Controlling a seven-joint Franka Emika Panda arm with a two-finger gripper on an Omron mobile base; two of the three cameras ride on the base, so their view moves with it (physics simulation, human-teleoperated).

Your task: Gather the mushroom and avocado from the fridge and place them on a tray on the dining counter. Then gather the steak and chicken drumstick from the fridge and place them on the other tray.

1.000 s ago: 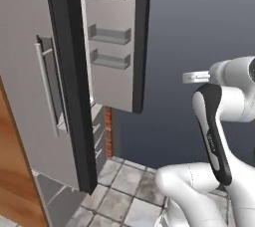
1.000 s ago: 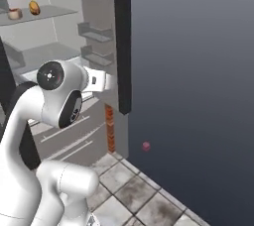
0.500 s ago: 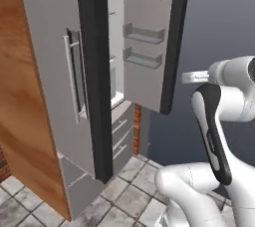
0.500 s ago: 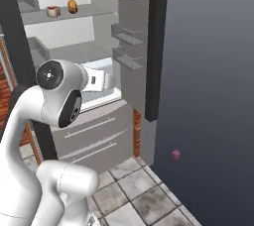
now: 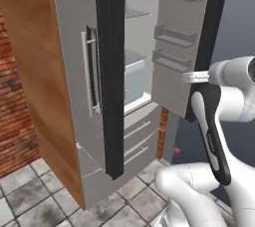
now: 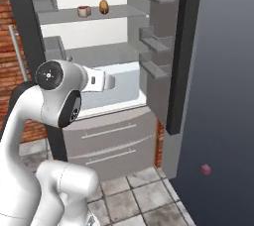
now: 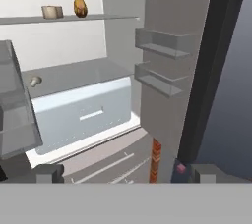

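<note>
The fridge (image 6: 113, 140) stands open, with its right door (image 5: 175, 47) swung out and its left door (image 5: 74, 56) seen edge-on. On its top shelf lie the steak (image 6: 84, 11), a small pale and red chunk, and to its right the tan-brown chicken drumstick (image 6: 103, 6); the hand view shows both, steak (image 7: 52, 12) and drumstick (image 7: 80, 7). A small pale mushroom (image 7: 35, 80) sits on the lower glass shelf at the left. My gripper (image 7: 127, 173) is open and empty, well short of the shelves. The avocado, both trays and the dining counter are out of view.
Door bins (image 7: 160, 78) jut from the open right door, close to my hand's right. A white crisper drawer (image 7: 81, 112) sits under the lower shelf, with grey drawers (image 6: 106, 143) below. A wooden panel (image 5: 35, 71) and a brick wall (image 5: 12, 121) flank the fridge's left. A small pink block (image 6: 205, 169) lies low at the right.
The whole scene has slid right in both base views, so the base has moved; the fridge interior now faces me more squarely. The arm keeps its pose and the gripper stays open.
</note>
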